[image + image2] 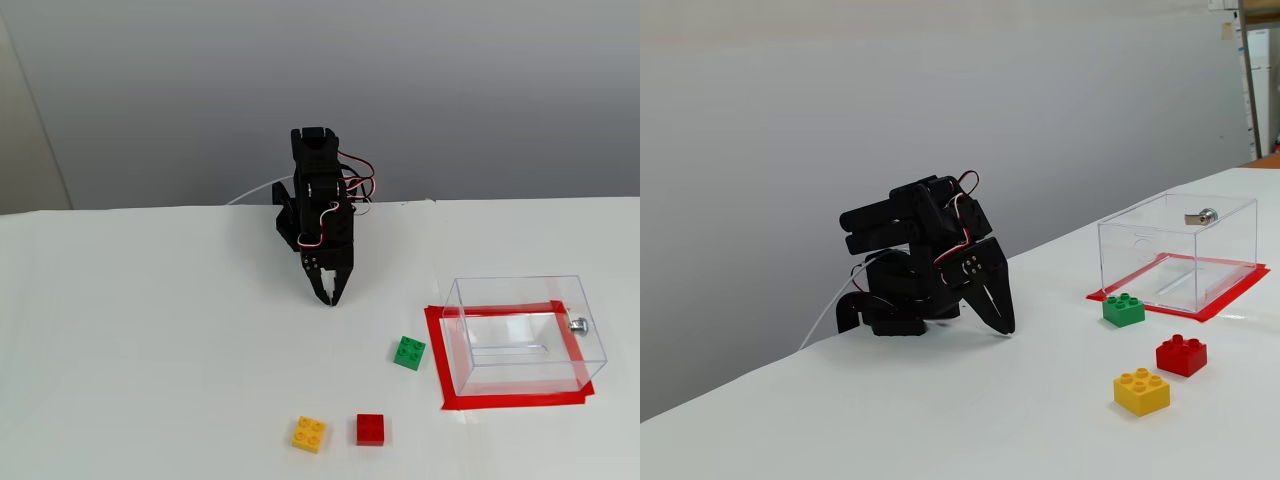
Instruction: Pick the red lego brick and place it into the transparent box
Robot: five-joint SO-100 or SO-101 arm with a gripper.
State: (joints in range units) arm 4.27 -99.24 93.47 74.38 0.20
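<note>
The red lego brick (370, 429) (1181, 354) lies on the white table near its front edge, between a yellow brick and the box. The transparent box (524, 333) (1178, 252) stands on a red tape rectangle at the right, empty, with a small silver knob (578, 323) on one side. The black arm is folded at the back of the table. Its gripper (329, 297) (1002, 326) points down at the table surface, shut, with nothing in it, well away from the red brick.
A yellow brick (309, 433) (1141, 391) lies just left of the red one in a fixed view. A green brick (408, 352) (1123, 308) sits by the box's left side. A white cable runs behind the arm's base.
</note>
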